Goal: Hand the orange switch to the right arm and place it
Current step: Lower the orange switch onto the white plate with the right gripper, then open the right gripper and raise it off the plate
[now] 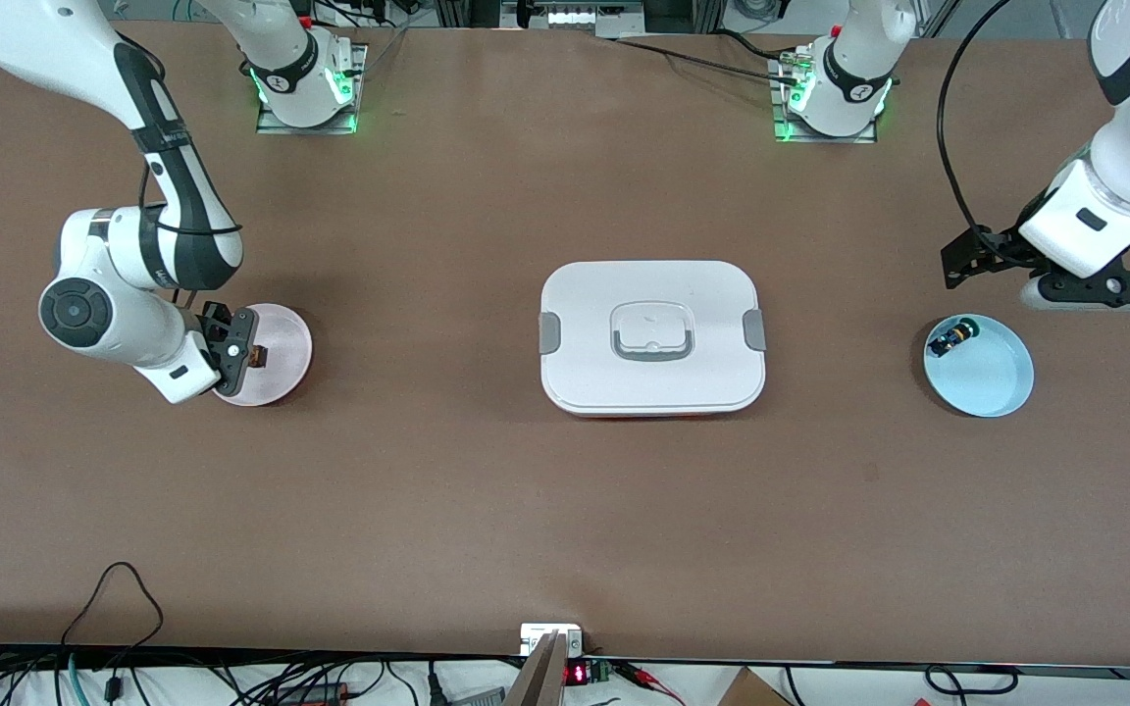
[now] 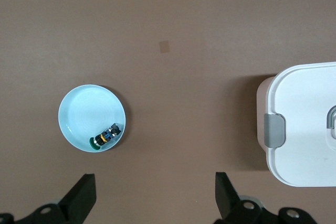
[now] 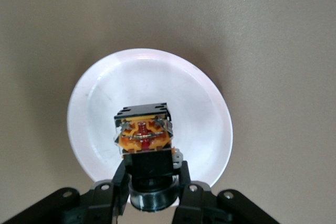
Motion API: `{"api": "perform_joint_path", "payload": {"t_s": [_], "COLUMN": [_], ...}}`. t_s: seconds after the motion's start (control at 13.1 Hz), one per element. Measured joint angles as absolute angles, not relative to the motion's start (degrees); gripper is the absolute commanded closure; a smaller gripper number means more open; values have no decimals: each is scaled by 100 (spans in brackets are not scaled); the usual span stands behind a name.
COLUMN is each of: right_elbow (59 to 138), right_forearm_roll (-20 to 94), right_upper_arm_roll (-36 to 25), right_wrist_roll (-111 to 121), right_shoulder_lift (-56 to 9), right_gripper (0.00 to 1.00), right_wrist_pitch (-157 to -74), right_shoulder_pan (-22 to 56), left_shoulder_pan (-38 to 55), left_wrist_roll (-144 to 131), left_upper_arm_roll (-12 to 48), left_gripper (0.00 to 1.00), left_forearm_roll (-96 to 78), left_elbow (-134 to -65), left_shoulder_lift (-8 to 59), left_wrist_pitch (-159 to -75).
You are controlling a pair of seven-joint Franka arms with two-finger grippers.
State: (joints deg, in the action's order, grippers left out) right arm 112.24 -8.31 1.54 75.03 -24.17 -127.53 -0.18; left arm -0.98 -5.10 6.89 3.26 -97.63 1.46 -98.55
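Right gripper (image 3: 149,182) clamped on the orange switch (image 3: 143,134), just over the pink dish (image 3: 94,108). Left gripper (image 2: 155,203) wide open, empty, above the table beside the blue dish (image 2: 79,114).

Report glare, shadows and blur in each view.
Front view: even light, soft shadow by the white lidded box. Left wrist view: sharp; box shadow on the table. Right wrist view: pink dish washed out by glare; orange switch sharp.

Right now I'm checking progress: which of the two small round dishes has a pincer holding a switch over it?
The pink round dish toward the right arm's end; the right pincer grips the orange switch above it.
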Motion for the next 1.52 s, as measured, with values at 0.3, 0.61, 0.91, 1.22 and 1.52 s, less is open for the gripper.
{"api": "perform_joint_path", "payload": {"t_s": [0.3, 0.61, 0.91, 1.22, 1.52], "right_elbow": [11664, 12193, 12249, 11881, 10974], "right_forearm_roll": [-834, -834, -827, 53, 484], "right_upper_arm_roll": [154, 154, 154, 157, 211], "right_wrist_roll": [7710, 7711, 7700, 7304, 5759], "right_shoulder_lift": [-2551, -2608, -2583, -2450, -2254], "right_gripper": [73, 72, 0, 0, 0], "right_wrist_pitch": [-13512, -14151, -14211, -13831, -12544], "right_shoulder_pan": [-129, -149, -197, -208, -134], "left_shoulder_pan": [-90, -91, -142, -146, -141], "left_wrist_roll": [-537, -538, -540, -540, -540], "left_upper_arm_roll": [706, 711, 702, 702, 706], "left_gripper": [0, 0, 0, 0, 0], "left_forearm_roll": [326, 326, 326, 326, 326], "left_elbow": [-9761, -9750, -9750, -9750, -9750], "left_shoulder_lift": [146, 144, 144, 144, 144], "left_wrist_pitch": [-9861, -9870, -9861, -9809, -9799]}}
